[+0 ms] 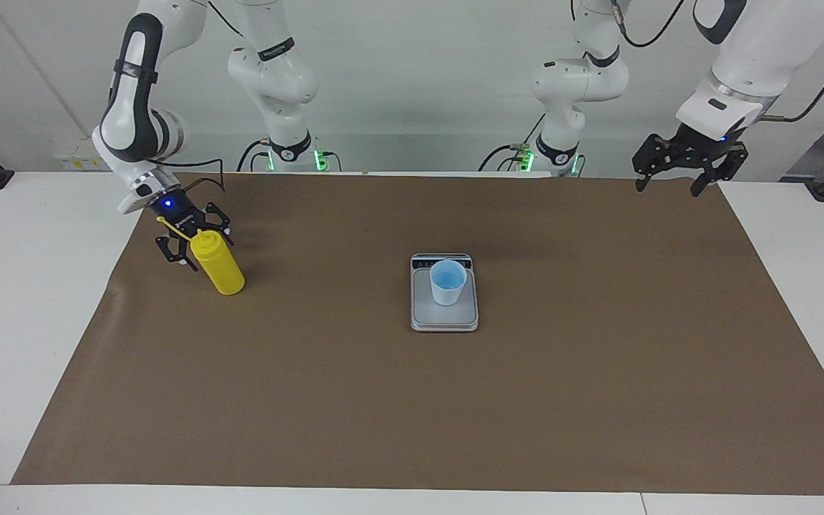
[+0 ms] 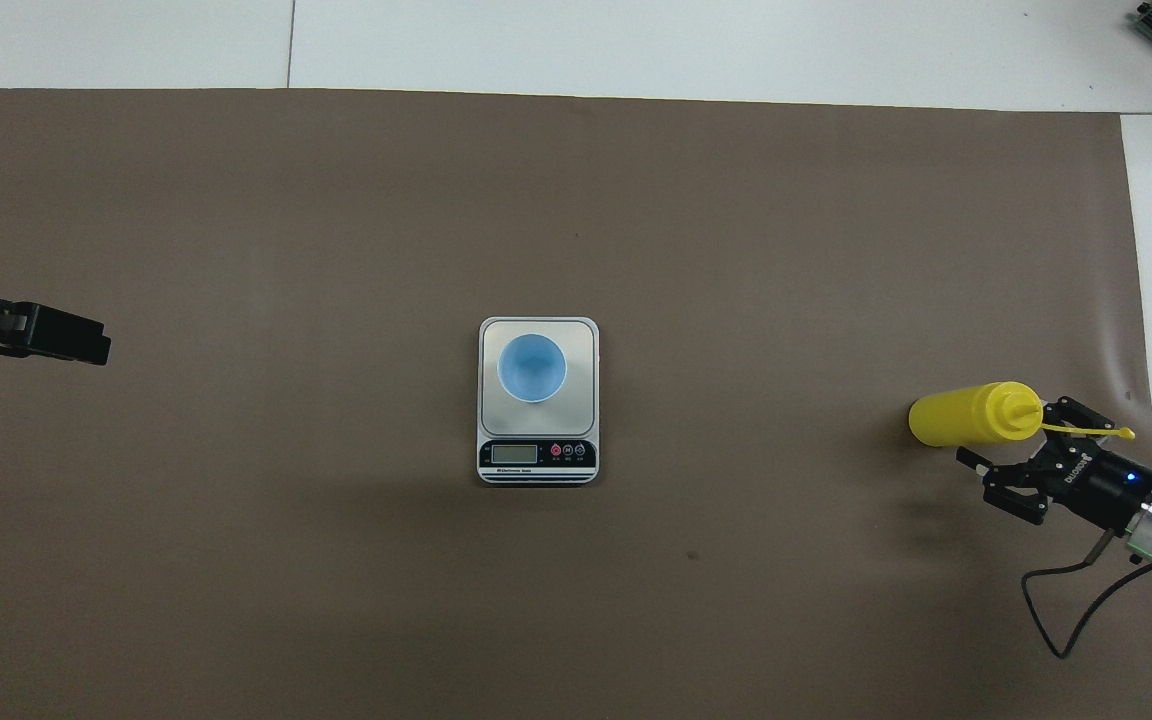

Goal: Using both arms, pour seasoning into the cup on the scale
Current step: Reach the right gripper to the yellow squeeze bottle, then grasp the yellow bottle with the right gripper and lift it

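I have the right hand (image 1: 194,252) low over the brown mat (image 1: 412,400) at the right arm's end of the surface (image 1: 33,300), its fingers spread apart and empty, right up against the neck end of the seasoning bottle (image 1: 217,270). The bottle stands on the mat, and in the facing view its upper part sits just in front of the hand's open fingers; I cannot tell from here whether a finger already touches the plastic. The bottle's thin yellow cap strap (image 2: 1086,431) runs out from the nozzle across the top of the hand in the overhead view. From above, the right hand (image 2: 998,472) lies beside the nozzle end, on the side nearer to the robots. The cup (image 1: 448,282) stands upright on the weighing plate of the scale (image 1: 444,316) in the middle of the mat, well apart from the bottle, with the scale's display strip on its robot-facing end. My left hand (image 1: 678,180) waits raised over the left arm's end of the mat, about midway between its front and back edges, fingers apart and holding nothing.
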You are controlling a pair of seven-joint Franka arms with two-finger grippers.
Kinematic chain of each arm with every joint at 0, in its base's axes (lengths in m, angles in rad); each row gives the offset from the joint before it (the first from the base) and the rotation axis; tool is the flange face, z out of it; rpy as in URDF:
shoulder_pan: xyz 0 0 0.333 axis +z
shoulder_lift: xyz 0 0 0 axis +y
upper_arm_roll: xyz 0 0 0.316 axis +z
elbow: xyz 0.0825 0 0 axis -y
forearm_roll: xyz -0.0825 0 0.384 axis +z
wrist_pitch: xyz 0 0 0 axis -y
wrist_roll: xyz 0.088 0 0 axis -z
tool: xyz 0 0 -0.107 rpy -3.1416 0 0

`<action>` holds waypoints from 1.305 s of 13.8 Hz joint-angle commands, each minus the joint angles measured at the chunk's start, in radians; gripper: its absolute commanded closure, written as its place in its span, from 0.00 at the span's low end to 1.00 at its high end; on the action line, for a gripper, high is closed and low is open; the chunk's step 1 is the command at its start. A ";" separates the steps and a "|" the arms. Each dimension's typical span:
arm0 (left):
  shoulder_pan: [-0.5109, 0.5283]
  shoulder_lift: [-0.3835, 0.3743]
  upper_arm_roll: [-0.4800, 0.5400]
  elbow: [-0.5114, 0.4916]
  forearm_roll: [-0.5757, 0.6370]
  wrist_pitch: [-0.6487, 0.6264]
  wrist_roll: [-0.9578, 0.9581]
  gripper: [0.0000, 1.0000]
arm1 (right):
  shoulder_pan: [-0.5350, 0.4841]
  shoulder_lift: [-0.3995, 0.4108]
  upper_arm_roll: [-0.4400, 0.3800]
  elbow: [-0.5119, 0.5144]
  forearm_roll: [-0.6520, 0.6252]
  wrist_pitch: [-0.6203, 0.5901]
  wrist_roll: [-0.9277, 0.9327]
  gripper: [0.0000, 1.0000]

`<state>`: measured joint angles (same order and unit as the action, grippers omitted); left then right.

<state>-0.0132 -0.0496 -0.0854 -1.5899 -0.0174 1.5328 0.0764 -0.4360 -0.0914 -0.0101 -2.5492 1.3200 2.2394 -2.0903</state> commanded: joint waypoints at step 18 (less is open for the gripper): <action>0.018 -0.018 -0.010 -0.015 -0.013 -0.011 0.006 0.00 | 0.135 0.050 0.004 0.040 0.189 0.146 -0.077 0.84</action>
<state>-0.0131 -0.0496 -0.0854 -1.5900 -0.0174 1.5326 0.0764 -0.2957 -0.0574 -0.0108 -2.5320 1.4744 2.3919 -2.1318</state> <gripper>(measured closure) 0.000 0.383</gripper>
